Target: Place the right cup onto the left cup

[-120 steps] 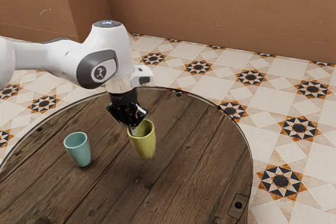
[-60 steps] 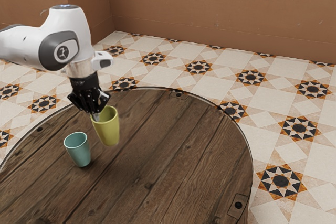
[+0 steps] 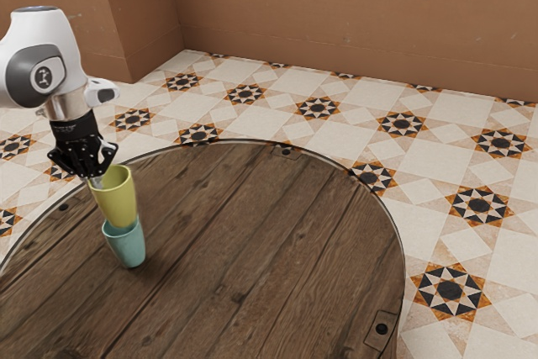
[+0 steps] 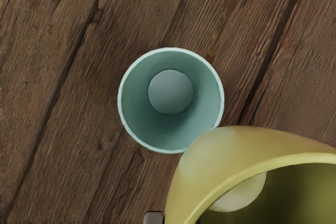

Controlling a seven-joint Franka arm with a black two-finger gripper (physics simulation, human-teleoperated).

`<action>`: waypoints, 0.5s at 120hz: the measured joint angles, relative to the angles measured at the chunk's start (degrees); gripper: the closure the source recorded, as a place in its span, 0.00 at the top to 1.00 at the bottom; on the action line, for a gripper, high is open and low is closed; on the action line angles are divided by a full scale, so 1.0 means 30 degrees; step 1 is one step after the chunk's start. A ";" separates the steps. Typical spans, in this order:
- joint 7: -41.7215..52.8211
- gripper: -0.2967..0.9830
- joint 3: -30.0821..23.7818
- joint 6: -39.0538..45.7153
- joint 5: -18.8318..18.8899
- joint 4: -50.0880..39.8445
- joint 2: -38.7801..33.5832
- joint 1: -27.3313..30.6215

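Exterior view: the yellow-green cup [image 3: 118,197], taken to be the task's right cup, is off the bench [image 3: 252,241] and carried by the gripper [image 3: 96,182]. Jaws narrow, pinching the cup's wall at the rim; the cup hangs mouth up, with perhaps a slight lean. Change over the last second: arm and cup have travelled together toward the exterior view's left, from well apart to a position where the cup's lower end overlaps the mouth of the teal cup [image 3: 128,249]. The teal cup stands upright on the bench, unmoved over the same interval. Wrist view: the teal cup's mouth and inner floor are largely in sight, with the yellow-green cup covering only a small part of its rim. Contact between the two cups cannot be told from either view. Interpretation: carrying is nearly complete and alignment is the step in hand; nesting is not yet shown. Next move probably calls for a small sideways correction until the base is centred over the teal mouth, then a slow, straight descent before release. Risk noted: coming down off-centre, the base could catch the teal rim and tip or push that cup.
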 joint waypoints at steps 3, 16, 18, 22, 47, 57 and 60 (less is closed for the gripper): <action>0.0042 0.15 0.0000 -0.0006 0.0001 -0.0001 -0.0004 0.0108; 0.0241 0.15 -0.0001 -0.0021 0.0022 0.0016 -0.0009 0.0794; 0.0276 0.15 -0.0001 -0.0016 0.0027 0.0024 -0.0009 0.0875; 0.0346 0.15 -0.0001 -0.0002 0.0036 0.0050 0.0004 0.1061; 0.0775 0.15 -0.0001 0.0182 0.0061 0.0180 0.0297 0.2106; 0.0921 0.15 -0.0001 0.0229 0.0064 0.0215 0.0392 0.2369; 0.0960 0.15 -0.0001 0.0241 0.0065 0.0248 0.0455 0.2398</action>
